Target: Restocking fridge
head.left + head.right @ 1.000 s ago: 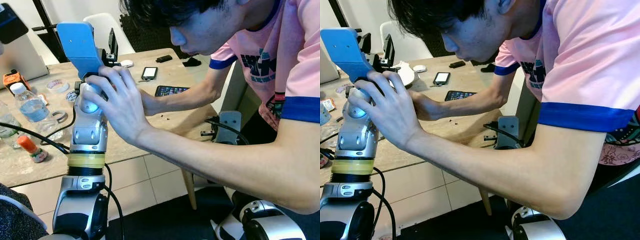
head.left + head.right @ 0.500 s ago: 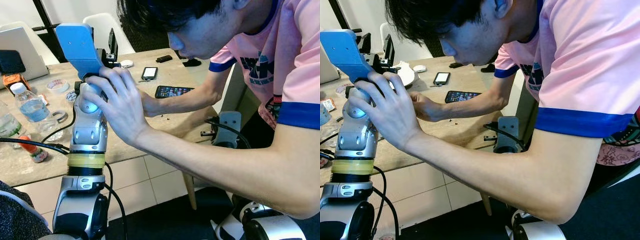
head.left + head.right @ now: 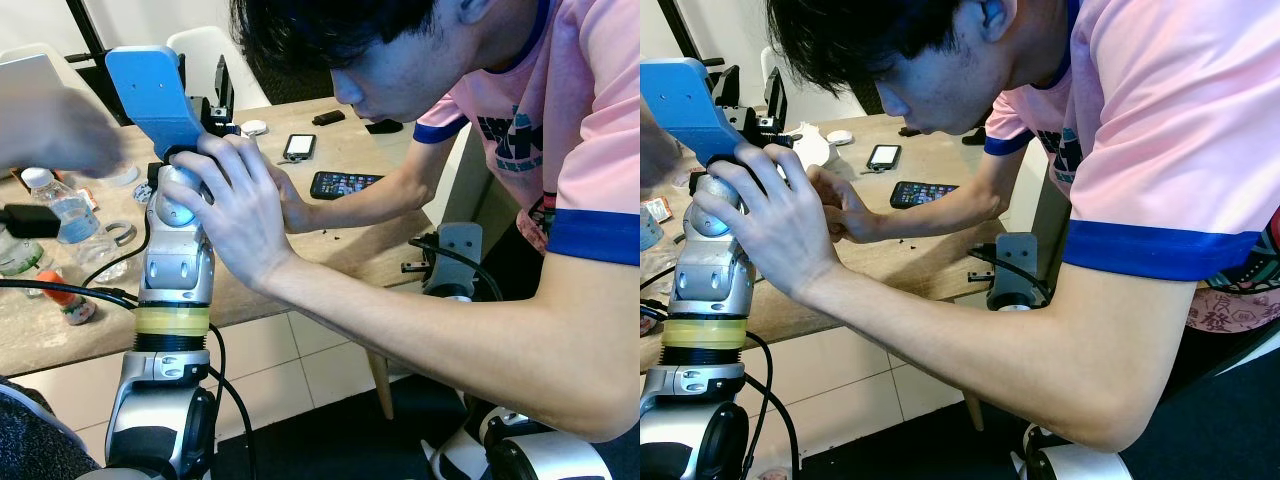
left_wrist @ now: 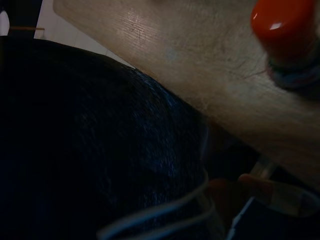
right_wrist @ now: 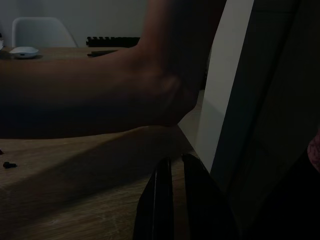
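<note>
Person's hand (image 3: 235, 215) grips raised left arm (image 3: 178, 262) beside table edge (image 3: 300, 300). Right gripper (image 5: 172, 172) fingers nearly closed, empty; left gripper fingers indiscernible.

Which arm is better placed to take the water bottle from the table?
Left, probably: left arm stands beside the water bottle, though a person's hand holds it; right tool is by the person's elbow.

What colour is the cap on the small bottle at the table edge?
Orange-red cap; the left wrist view shows it best.
</note>
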